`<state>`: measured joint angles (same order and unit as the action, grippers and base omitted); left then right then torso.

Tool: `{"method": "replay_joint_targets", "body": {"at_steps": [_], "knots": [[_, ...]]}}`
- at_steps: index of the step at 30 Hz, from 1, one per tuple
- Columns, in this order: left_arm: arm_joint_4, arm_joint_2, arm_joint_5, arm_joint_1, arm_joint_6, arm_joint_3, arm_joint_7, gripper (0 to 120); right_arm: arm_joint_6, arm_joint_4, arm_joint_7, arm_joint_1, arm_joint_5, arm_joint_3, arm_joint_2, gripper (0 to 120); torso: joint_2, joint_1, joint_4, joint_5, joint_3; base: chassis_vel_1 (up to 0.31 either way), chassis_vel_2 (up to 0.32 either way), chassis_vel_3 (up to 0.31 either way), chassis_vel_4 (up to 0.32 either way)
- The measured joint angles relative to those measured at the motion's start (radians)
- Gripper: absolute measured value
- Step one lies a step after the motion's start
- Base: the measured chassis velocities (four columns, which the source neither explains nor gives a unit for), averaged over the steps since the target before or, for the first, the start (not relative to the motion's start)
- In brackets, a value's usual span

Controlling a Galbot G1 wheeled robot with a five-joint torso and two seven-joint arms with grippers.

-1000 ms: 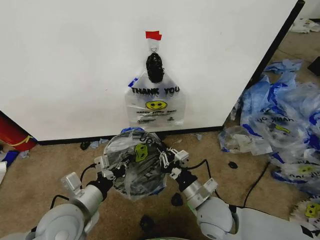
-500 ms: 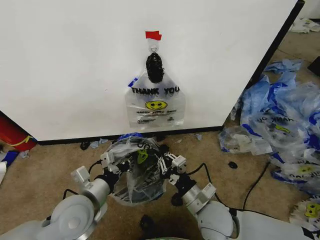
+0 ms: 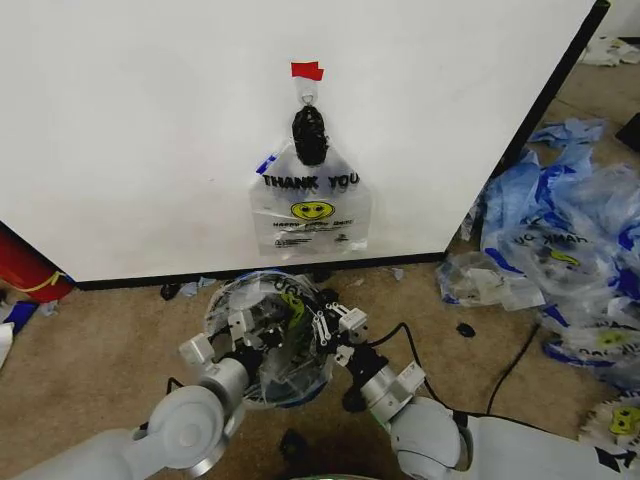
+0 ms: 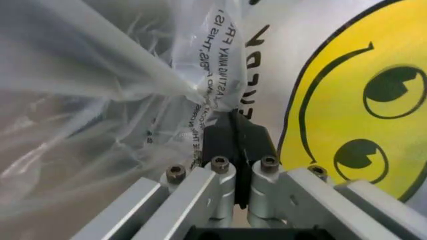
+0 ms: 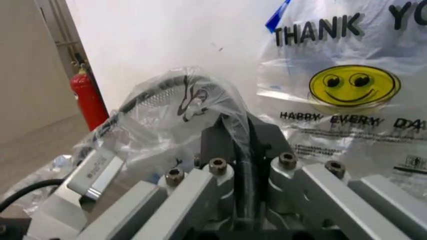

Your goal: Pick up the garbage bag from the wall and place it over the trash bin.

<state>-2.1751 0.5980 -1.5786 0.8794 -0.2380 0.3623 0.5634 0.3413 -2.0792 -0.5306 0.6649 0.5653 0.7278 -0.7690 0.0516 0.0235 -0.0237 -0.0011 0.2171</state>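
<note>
1. While a second bag hung untouched on the wall (image 3: 130, 130) behind, the garbage bag (image 3: 268, 340) sat draped over the trash bin (image 3: 300, 395) on the carpet, just near of the wall's black base strip.

2. At the middle of the bag's near side the left claw (image 3: 243, 335) was closed together, its dark pads pinching a fold of the clear film beside the yellow smiley, as the left wrist view showed (image 4: 235, 145).

3. At the bag's right side the right claw (image 3: 332, 330) was likewise clamped on the plastic, its jaws closed on a gathered edge of the film (image 5: 235, 150).

4. The two claws were close together, the left one in front of the bin's middle, neither arm reaching across the other.

5. Judging from how it lay, the film already covered the rim on the far side; what remained seemed to be drawing it down evenly on both sides, the bin being directly below the claws.

6. Hanging from the hook (image 3: 308, 97) under red tape (image 3: 307, 70), the other "THANK YOU" bag (image 3: 311, 205) stood well apart from both claws, straight beyond the bin.

7. Off to the right, a heap of spent bags (image 3: 560, 250) littered the carpet.
</note>
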Motion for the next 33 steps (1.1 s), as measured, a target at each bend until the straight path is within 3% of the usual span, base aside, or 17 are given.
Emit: {"method": "replay_joint_targets", "body": {"at_steps": [15, 33], "knots": [[0.009, 0.025, -0.039, -0.093, 0.000, 0.082, 0.042, 0, -0.016, 0.009, -0.002, -0.018, -0.025, 0.026, 0.019, 1, 0.000, 0.000, 0.0001, 0.0001, 0.000, 0.000, 0.000, 0.000, 0.000], [0.092, 0.117, -0.038, -0.157, -0.001, 0.154, 0.054, 0, -0.034, 0.009, 0.017, -0.019, -0.091, 0.022, 0.055, 1, 0.000, 0.000, 0.0002, 0.0001, 0.000, 0.000, 0.000, 0.000, 0.000]]}}
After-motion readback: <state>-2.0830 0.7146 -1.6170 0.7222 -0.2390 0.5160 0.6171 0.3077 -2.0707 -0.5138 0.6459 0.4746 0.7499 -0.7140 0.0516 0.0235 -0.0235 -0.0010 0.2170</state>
